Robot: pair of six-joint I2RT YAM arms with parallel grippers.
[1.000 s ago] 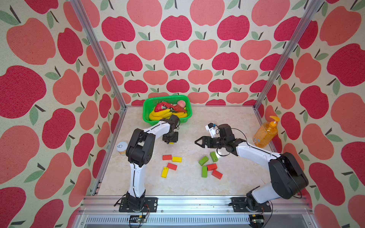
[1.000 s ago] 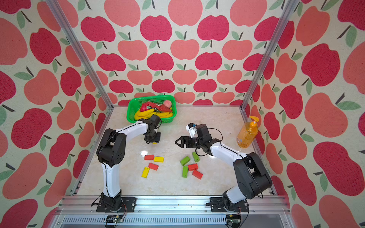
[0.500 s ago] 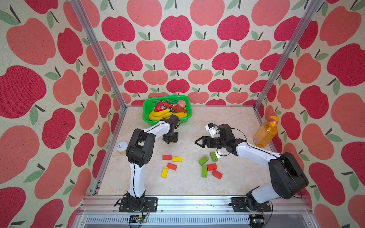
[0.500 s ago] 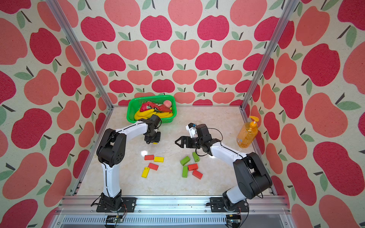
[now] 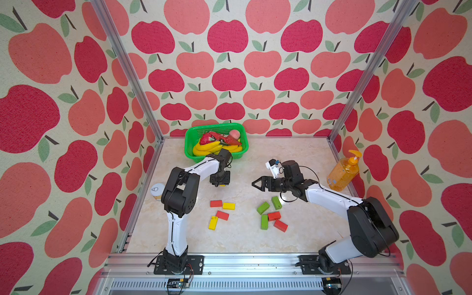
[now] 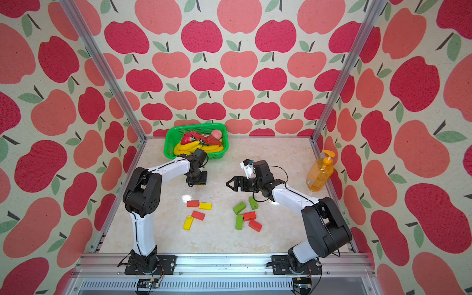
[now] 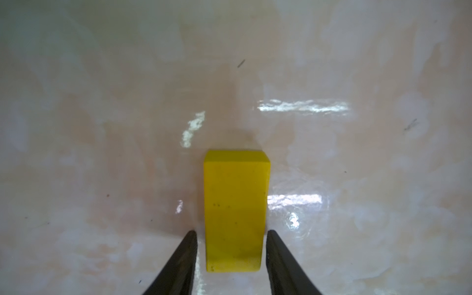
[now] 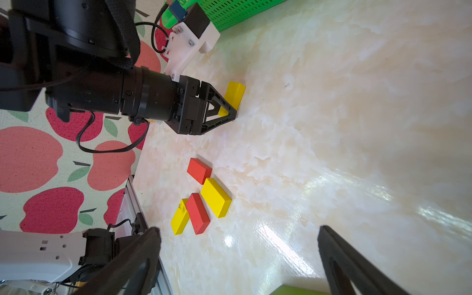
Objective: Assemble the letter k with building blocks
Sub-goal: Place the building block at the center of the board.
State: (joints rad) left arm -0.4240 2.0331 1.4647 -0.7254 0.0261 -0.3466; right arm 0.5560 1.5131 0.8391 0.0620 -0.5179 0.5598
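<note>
A yellow block (image 7: 236, 212) lies flat on the marble table between the fingers of my left gripper (image 7: 231, 231), with a thin gap on each side. That gripper (image 5: 221, 184) points straight down near the basket and is open. The right wrist view shows the same yellow block (image 8: 235, 95) under it. Two red and two yellow blocks (image 5: 228, 205) lie in a loose group at the centre left. Three green and two red blocks (image 5: 274, 216) lie at the centre right. My right gripper (image 5: 255, 184) hovers level above the table, pointing left. It is open wide and empty (image 8: 238, 229).
A green basket (image 5: 190, 135) with toy bananas and other toy food stands at the back, just behind the left arm. An orange soap bottle (image 5: 342, 173) stands by the right wall. A small can (image 5: 157, 190) sits at the left edge of the table.
Neither arm has shifted. The left jaws have eased apart a little around the yellow block, which rests on the table.
</note>
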